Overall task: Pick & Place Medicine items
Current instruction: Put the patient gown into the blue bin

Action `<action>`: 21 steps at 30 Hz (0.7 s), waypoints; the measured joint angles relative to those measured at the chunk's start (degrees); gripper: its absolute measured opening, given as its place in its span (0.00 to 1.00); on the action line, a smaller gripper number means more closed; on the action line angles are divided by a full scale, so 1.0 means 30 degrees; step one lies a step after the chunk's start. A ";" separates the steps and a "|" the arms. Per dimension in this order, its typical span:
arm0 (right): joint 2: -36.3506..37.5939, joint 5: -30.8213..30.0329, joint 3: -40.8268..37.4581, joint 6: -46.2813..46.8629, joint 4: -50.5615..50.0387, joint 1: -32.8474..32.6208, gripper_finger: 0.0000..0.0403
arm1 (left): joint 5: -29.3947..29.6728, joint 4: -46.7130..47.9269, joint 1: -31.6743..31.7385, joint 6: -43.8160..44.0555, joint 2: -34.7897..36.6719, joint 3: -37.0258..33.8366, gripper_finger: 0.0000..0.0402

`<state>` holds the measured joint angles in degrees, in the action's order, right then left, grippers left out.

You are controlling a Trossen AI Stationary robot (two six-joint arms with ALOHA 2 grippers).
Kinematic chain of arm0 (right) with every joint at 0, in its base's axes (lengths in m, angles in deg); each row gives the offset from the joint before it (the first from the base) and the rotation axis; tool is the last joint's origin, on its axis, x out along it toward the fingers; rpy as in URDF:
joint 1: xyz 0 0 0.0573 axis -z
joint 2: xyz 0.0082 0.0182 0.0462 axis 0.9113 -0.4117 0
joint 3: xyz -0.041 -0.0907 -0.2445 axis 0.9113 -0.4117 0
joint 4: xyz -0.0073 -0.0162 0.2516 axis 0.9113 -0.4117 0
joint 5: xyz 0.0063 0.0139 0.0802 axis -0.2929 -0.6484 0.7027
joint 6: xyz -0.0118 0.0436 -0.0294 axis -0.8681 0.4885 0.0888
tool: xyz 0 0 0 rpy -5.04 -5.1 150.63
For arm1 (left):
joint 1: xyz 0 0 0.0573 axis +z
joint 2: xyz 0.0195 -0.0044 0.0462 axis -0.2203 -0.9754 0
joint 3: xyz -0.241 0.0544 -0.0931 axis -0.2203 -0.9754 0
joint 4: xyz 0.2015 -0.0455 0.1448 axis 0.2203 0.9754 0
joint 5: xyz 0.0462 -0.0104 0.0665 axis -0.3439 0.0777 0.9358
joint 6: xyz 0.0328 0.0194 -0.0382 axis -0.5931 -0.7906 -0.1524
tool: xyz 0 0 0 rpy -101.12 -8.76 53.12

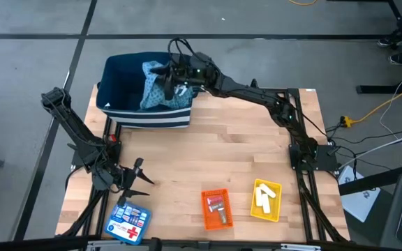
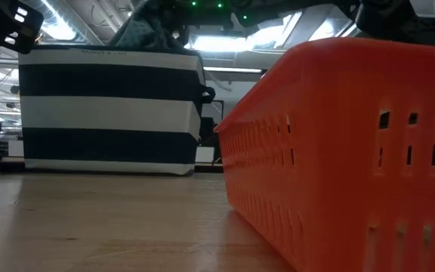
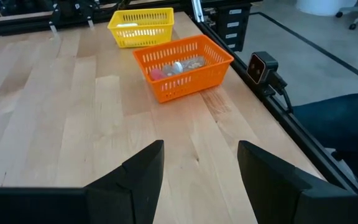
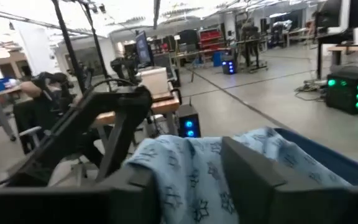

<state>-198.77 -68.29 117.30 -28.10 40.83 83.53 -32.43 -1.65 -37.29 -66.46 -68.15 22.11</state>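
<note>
A blue patterned cloth (image 1: 153, 87) is raised out of the navy-and-white striped bin (image 1: 145, 115) at the table's far left. My right gripper (image 1: 167, 78) is above the bin's right part, opening around the cloth (image 4: 185, 186). My left gripper (image 1: 142, 178) is open and empty, low over the table near its left front; it also shows in the left wrist view (image 3: 201, 155). White sticks (image 1: 263, 197) lie in the yellow tray (image 1: 276, 208). Small red and greyish packets (image 1: 217, 206) lie in the orange tray (image 1: 208, 219). My right gripper has a bunched fold of the cloth (image 4: 197, 155) between its two fingers (image 4: 253, 180); how many layers it holds I cannot tell. The cloth's upper part is lifted above the bin's rim (image 2: 146, 26), and the rest hangs slack down into the bin.
A flat blue box with a red cross (image 1: 128, 223) lies at the front left corner. The orange tray (image 3: 185, 78) and the yellow tray (image 3: 142, 28) stand at the front right. Bare wood lies between the bin and the trays. In the low view the orange tray (image 2: 353, 151) fills the right side.
</note>
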 joint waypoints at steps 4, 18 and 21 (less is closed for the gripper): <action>0.0126 0.0784 0.0007 0.0921 0.0126 0.0002 0.56 | -0.0007 0.0027 0.0000 0.0047 0.0000 0.0000 0.50; 0.0175 -0.0584 0.0015 0.4091 -0.6321 0.0614 0.80 | -0.0022 0.0563 0.0000 0.0641 0.0000 0.0000 0.50; 0.0175 -0.0671 0.0015 0.4168 -0.6541 0.0743 0.80 | -0.0016 0.0563 0.0000 0.0635 0.0000 0.0000 0.50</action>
<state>-198.25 -70.30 117.35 -15.60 21.21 85.76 -32.48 0.04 -37.29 -64.55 -68.15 22.11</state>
